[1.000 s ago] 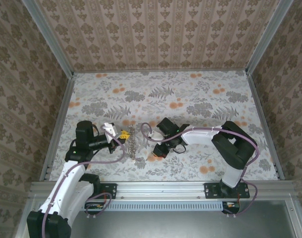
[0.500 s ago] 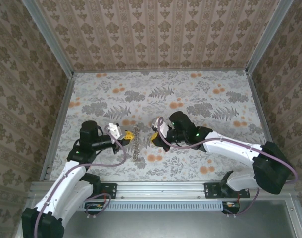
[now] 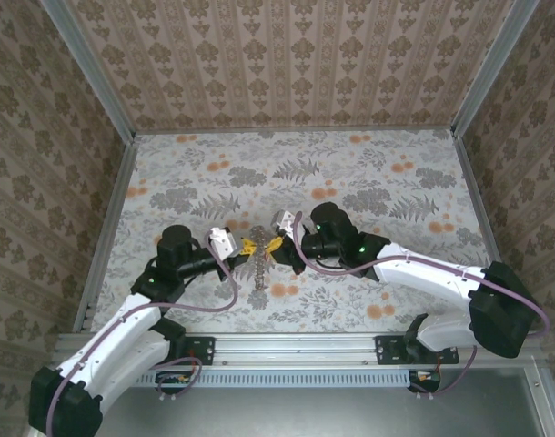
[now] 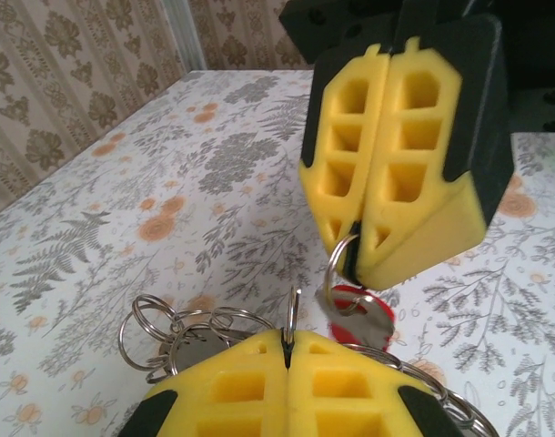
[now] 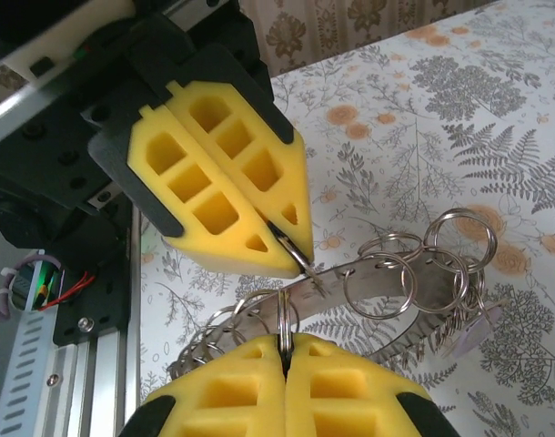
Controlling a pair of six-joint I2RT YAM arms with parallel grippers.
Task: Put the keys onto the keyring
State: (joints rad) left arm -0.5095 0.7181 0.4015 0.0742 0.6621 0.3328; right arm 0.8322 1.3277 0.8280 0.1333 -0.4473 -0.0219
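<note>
Top external view is showing the left gripper (image 3: 250, 246) and the right gripper (image 3: 275, 244) facing each other tip to tip over the near middle of the flowered tabletop (image 3: 368, 173), their yellow fingertips almost touching. The keyring (image 3: 259, 271) is showing just below them as a dark-grey strand running toward the near edge. Whether it is touching the tabletop cannot be told from there.

Left wrist view is showing the left gripper (image 4: 287, 337) with its jaws pressed together, pinching the thin edge of one split ring (image 4: 292, 314) that is standing upright in the seam. More of the keyring (image 4: 164, 332) is bunching to the left of those fingers as a cluster of silvery loops. Facing it from above, the right gripper (image 4: 352, 262) is likewise clamped tight, gripping a small wire loop (image 4: 334, 273) from which the keys (image 4: 355, 314) are dangling. They are showing as a red plastic head with a silvery round part, sitting just beyond the left gripper's tips and just under the right gripper's.

Right wrist view is showing the right gripper (image 5: 282, 344) squeezing a thin ring between its closed jaws. The left gripper (image 5: 294, 258) is pointing in from the upper left, nipping a ring at its very tip. The keyring (image 5: 400, 273) is stretching off to the right as a flat metal strip (image 5: 327, 280) strung with several rings.
</note>
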